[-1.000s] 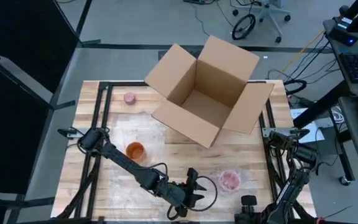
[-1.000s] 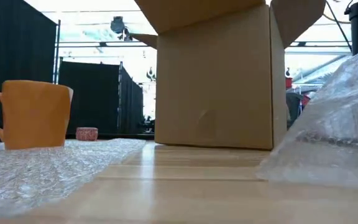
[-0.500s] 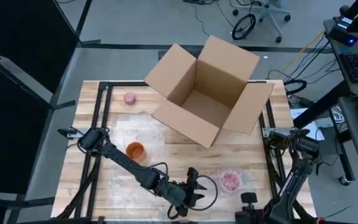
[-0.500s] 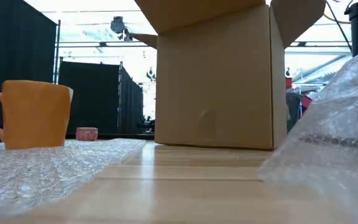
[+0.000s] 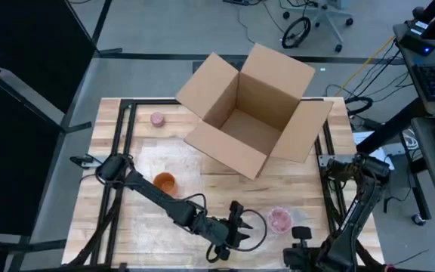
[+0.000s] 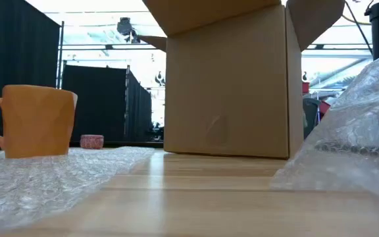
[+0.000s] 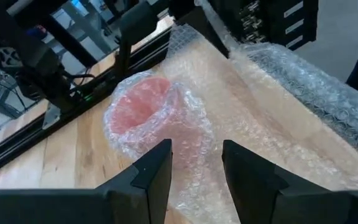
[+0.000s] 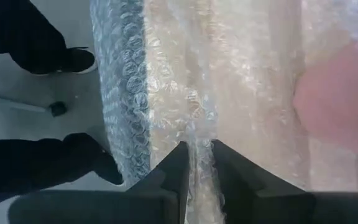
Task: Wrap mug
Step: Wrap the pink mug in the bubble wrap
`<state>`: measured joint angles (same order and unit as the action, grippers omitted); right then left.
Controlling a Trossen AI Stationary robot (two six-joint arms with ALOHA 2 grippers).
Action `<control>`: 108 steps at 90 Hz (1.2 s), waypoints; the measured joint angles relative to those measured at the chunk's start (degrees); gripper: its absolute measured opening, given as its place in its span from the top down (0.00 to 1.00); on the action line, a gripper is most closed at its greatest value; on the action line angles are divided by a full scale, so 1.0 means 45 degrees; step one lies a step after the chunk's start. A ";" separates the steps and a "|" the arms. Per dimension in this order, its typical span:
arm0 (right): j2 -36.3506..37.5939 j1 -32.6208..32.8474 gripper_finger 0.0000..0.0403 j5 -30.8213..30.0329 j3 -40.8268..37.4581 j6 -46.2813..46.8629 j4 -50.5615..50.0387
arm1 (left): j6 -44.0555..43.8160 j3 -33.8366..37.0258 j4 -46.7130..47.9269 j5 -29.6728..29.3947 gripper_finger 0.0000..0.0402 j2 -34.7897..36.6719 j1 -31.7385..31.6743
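A pink mug [image 5: 279,219] stands near the table's near edge, loosely covered in bubble wrap [image 7: 185,106]; the left wrist view shows it as the pink mug [image 7: 143,117]. My left gripper [image 5: 238,227] is just left of it, open, its fingers [image 7: 154,171] over the wrap and pointing at the mug. My right gripper [image 5: 300,234] is at the mug's near right, shut on the bubble wrap [image 8: 197,143]. An orange mug [image 5: 164,182] stands upright on a second bubble wrap sheet [image 5: 157,160] at the left. My right gripper pinches a bunched strip of the bubble wrap [image 8: 198,163] between its two fingers, coming from above and pointing down. The wrap [image 6: 367,125] rises from the table toward the hold, and the rest lies over the pink mug and the tabletop.
An open cardboard box [image 5: 251,113] fills the far middle of the table. A small pink object [image 5: 157,119] sits at the far left. The bubble wrap overhangs the near table edge [image 8: 120,93]. A person's dark shoes [image 8: 36,43] show on the floor beyond that edge.
My right gripper has moved a little toward the far edge, nearer the pink mug, still shut on the wrap. My left gripper has edged toward the pink mug, staying open.
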<state>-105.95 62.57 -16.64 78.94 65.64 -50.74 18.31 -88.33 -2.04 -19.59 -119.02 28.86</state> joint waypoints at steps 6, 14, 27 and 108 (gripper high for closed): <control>0.0000 0.0005 0.88 -0.0180 0.0000 0.0252 -0.0114 | 0.0005 0.0000 0.0003 0.0000 0.67 0.0000 -0.0063; 0.0000 0.0005 0.88 -0.0644 0.0000 0.0645 -0.0321 | 0.0000 0.0000 0.0003 0.0116 0.67 0.0000 -0.0166; 0.0000 0.0005 0.88 -0.1213 0.0000 0.1269 -0.0570 | 0.0000 0.0000 -0.0021 0.0563 0.67 -0.0204 -0.0326; 0.0015 -0.0625 0.88 -0.1360 0.0005 0.3619 -0.1659 | -0.1729 -0.1930 0.1930 -0.1515 0.67 -0.1293 0.2275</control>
<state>-105.88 59.75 -22.76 78.96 81.93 -58.20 10.52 -97.02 6.64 -26.41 -124.84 39.10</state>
